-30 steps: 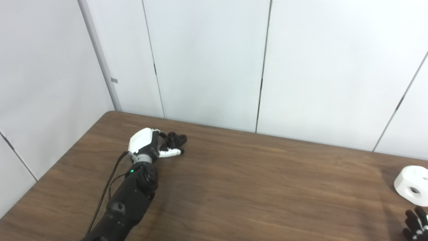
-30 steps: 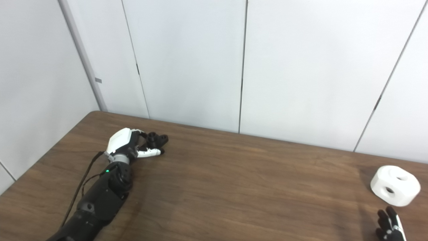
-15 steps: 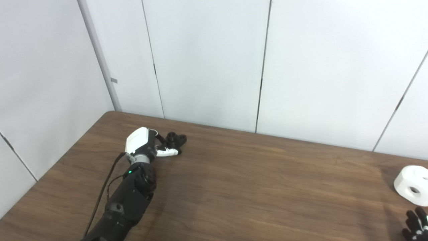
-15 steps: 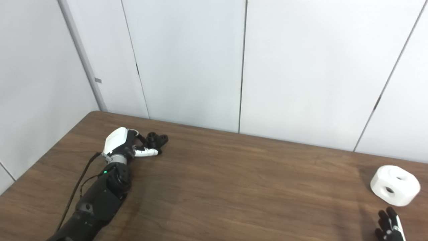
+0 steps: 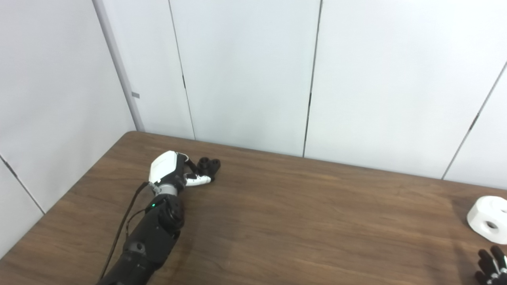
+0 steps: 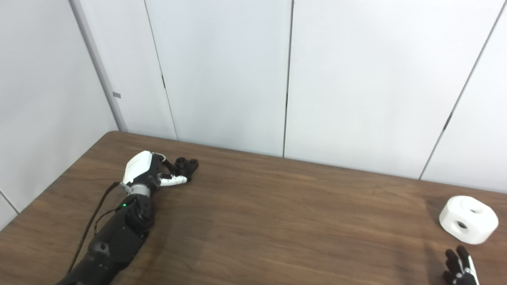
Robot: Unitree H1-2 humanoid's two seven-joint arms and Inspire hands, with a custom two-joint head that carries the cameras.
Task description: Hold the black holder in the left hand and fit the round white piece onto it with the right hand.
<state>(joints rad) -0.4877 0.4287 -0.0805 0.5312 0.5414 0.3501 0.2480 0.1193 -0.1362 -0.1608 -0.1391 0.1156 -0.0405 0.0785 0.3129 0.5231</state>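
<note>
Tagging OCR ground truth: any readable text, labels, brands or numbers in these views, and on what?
None readable.
The black holder, white piece, left hand and table show no print.
The small grey tag on the wall strip is too small to read.

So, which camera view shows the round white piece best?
The right eye view: the whole round white piece shows there, lying on the table with two of its holes visible. In the left eye view the picture's right edge cuts it off, so only part shows.
</note>
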